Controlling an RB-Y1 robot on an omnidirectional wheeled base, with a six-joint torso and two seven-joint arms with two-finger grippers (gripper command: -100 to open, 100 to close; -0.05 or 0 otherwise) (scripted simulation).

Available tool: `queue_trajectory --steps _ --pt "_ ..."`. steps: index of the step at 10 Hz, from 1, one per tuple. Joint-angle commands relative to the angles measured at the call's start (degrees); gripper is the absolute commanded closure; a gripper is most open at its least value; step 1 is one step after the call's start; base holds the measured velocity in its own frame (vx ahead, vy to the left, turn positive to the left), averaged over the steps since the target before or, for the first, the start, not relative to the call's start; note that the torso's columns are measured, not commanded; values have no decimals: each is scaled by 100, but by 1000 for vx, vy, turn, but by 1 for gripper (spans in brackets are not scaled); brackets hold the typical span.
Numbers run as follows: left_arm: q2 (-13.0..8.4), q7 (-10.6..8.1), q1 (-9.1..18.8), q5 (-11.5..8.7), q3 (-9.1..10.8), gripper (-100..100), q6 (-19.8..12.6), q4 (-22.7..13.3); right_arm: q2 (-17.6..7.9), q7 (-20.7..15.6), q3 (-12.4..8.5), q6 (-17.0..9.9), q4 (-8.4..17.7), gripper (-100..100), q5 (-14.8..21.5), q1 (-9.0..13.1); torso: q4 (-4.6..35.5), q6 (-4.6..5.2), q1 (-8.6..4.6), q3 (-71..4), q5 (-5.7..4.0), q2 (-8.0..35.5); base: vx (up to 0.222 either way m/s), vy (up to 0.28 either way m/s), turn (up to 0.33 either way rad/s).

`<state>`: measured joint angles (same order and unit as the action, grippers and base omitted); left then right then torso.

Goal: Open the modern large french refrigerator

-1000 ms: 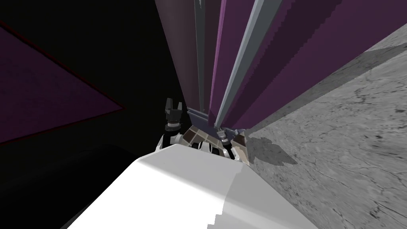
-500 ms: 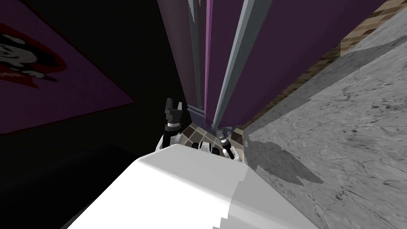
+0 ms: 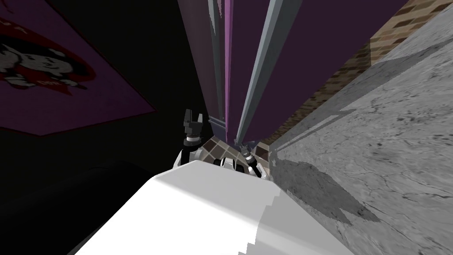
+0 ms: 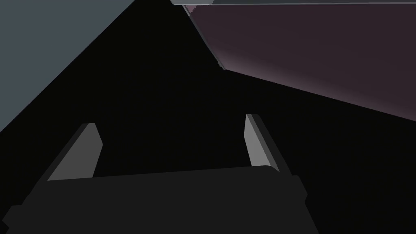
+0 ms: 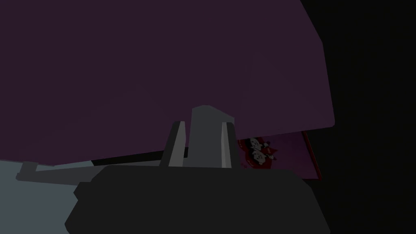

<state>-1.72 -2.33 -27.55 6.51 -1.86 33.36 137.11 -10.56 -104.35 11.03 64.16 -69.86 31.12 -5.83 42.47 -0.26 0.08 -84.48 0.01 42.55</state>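
The refrigerator's right door [image 3: 305, 53] is a dark purple slab rising ahead of me, with a long grey handle bar [image 3: 261, 75] down its edge. My right gripper [image 3: 242, 146] is at the bar's lower end. In the right wrist view, that gripper [image 5: 202, 126] is shut on the grey handle [image 5: 207, 118], with the door's purple face [image 5: 162, 61] just behind. The left door [image 3: 199, 53] with its own grey handle [image 3: 215, 57] stands beside it. My left gripper [image 3: 193, 116] hangs open left of the doors, nothing between its fingers [image 4: 252, 138].
A purple poster [image 3: 40, 66] with a red and white figure hangs on the left, past a black area. A brick wall [image 3: 398, 26] and a grey stone wall [image 3: 376, 155] lie to the right of the refrigerator. Brown tiles [image 3: 216, 150] show under its foot.
My view has turned: the poster has slid in from the left. The right door's face now looks narrower and brick wall shows beyond it. The right gripper stays on the handle.
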Motion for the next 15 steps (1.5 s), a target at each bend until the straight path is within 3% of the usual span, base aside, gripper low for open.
queue_trajectory --steps 1,7,8,10,15 --pt "0 0 0 0 0 0 0 0 -85 155 185 200 -48 100 62 43 6 26 -21 12 -4 19 -85 -163 91" --pt "0 0 0 0 1 0 0 -1 -366 576 678 676 -167 100 235 131 31 17 28 8 10 26 -97 -229 122" --pt "0 0 0 0 1 0 0 -1 -460 741 564 371 -239 -100 220 200 35 16 29 9 11 34 -75 -104 19" --pt "2 0 0 0 -1 0 0 -1 -518 935 520 213 -338 -100 207 354 7 16 62 -4 15 -11 -83 25 -29" --pt "2 0 0 0 -1 0 0 0 -633 1323 431 -102 -535 -100 181 663 30 32 -26 -1 0 12 -56 27 7"
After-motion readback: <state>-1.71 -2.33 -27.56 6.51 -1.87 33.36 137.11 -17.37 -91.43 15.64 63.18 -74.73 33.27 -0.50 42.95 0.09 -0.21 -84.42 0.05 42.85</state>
